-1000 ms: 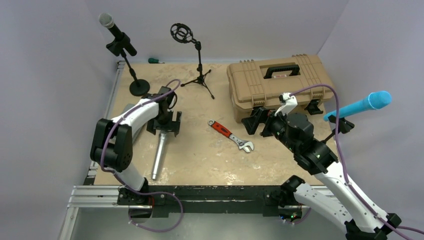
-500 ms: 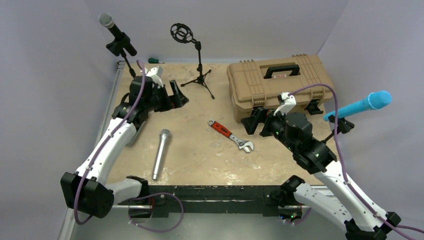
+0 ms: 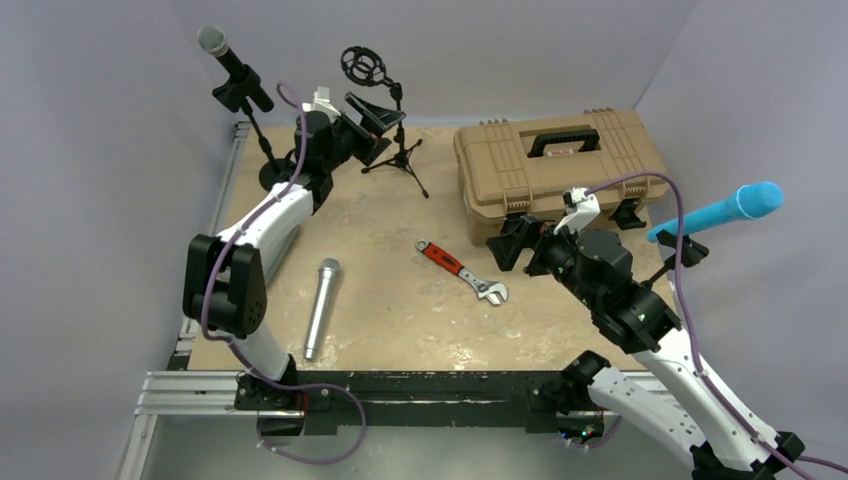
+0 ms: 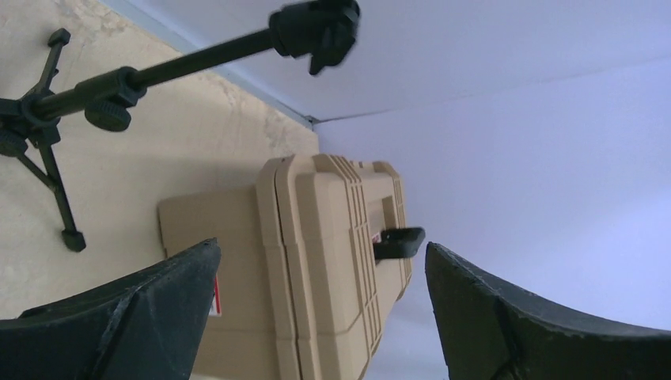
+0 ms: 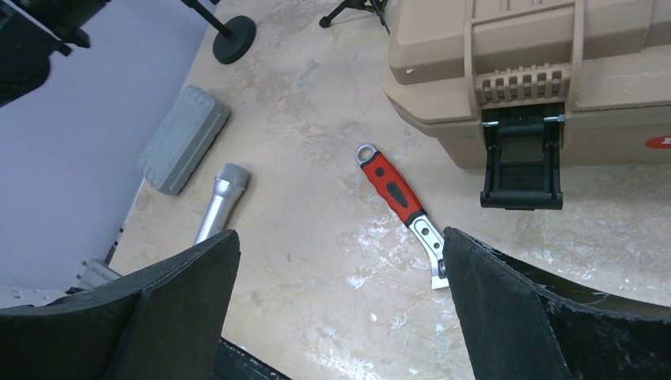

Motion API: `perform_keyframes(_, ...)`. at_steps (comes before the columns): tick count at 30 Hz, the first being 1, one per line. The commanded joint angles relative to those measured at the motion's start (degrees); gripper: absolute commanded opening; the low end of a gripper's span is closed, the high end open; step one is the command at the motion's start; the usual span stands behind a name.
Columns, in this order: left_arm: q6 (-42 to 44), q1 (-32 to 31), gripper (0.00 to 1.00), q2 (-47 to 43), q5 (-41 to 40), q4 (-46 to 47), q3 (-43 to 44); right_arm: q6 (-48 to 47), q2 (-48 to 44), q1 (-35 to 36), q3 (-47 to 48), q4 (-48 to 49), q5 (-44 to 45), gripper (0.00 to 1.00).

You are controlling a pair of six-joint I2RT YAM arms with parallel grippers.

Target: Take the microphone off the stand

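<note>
A black microphone with a silver head [image 3: 232,65] sits in the clip of a round-base stand [image 3: 277,175] at the back left. A blue microphone [image 3: 720,212] sits on a stand at the right edge. A silver microphone [image 3: 322,305] lies loose on the table; it also shows in the right wrist view [image 5: 217,202]. My left gripper [image 3: 375,112] is open and empty, raised beside the tripod stand [image 3: 400,150] with its empty shock mount [image 3: 362,66]. Its wrist view shows that stand's pole [image 4: 182,63]. My right gripper [image 3: 520,243] is open and empty above the table by the toolbox.
A tan toolbox [image 3: 555,165] stands at the back right. A red-handled wrench [image 3: 462,271] lies mid-table. A grey case [image 5: 183,138] lies near the left edge. A green screwdriver [image 3: 312,121] lies at the back wall.
My left gripper has lifted off the silver microphone lying on the table and swung up and back to the tripod stand, staying open. The right arm has barely moved.
</note>
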Motion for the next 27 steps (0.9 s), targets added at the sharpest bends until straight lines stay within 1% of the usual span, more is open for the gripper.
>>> perform_keyframes(1, -6.7, 0.5, 0.98, 4.2, -3.8, 12.3, 4.6, 1.0, -1.3, 0.3, 2.6, -0.3, 1.8, 0.99)
perform_keyframes(4, -6.5, 0.5, 0.97, 6.1, -5.8, 14.2, 5.8, 1.2, -1.4, 0.3, 2.8, -0.7, 2.1, 0.99)
perform_keyframes(6, -5.8, 0.5, 0.92, 6.6, -6.2, 14.8, 5.8, 1.2, -1.4, 0.2, 2.8, -0.9, 2.3, 0.99)
perform_keyframes(9, -2.5, 0.4, 0.9, 6.0, -6.5, 15.3, 3.7, 1.4, -1.4, 0.2, 2.6, -0.6, 2.5, 0.99)
perform_keyframes(11, 5.0, 0.3, 0.86, 4.8, -7.4, 14.2, 2.0, 1.5, -1.4, 0.2, 2.6, -0.5, 2.3, 0.99)
perform_keyframes(14, 21.2, -0.7, 0.81, 3.6, -12.8, 3.3, 3.2, 1.5, -0.9, 0.2, 2.6, -0.6, 2.3, 0.99)
perform_keyframes(16, 30.9, -1.9, 0.81, 4.1, -17.0, -0.2, 3.6, 1.5, -0.8, 0.2, 2.7, -0.8, 2.4, 0.99)
perform_keyframes(17, 34.9, -2.6, 0.81, 4.6, -18.6, -0.7, 3.6, 1.5, -0.8, 0.3, 2.7, -0.8, 2.5, 0.99)
perform_keyframes(20, 41.6, -3.6, 0.82, 6.7, -21.3, 1.7, 2.8, 1.5, -0.7, 0.3, 2.5, -0.7, 2.5, 0.99)
perform_keyframes(24, 45.7, -4.3, 0.82, 12.0, -22.1, 5.1, 4.2, 1.8, 0.1, 0.3, 2.5, -0.6, 2.3, 0.99)
perform_keyframes(26, 44.2, -4.2, 0.81, 15.4, -21.9, 4.2, 6.8, 1.9, 0.4, 0.3, 2.6, -0.8, 2.1, 0.99)
perform_keyframes(27, 43.1, -4.1, 0.78, 17.0, -21.1, 4.0, 8.1, 2.0, 0.5, 0.2, 2.6, -0.9, 2.0, 0.99)
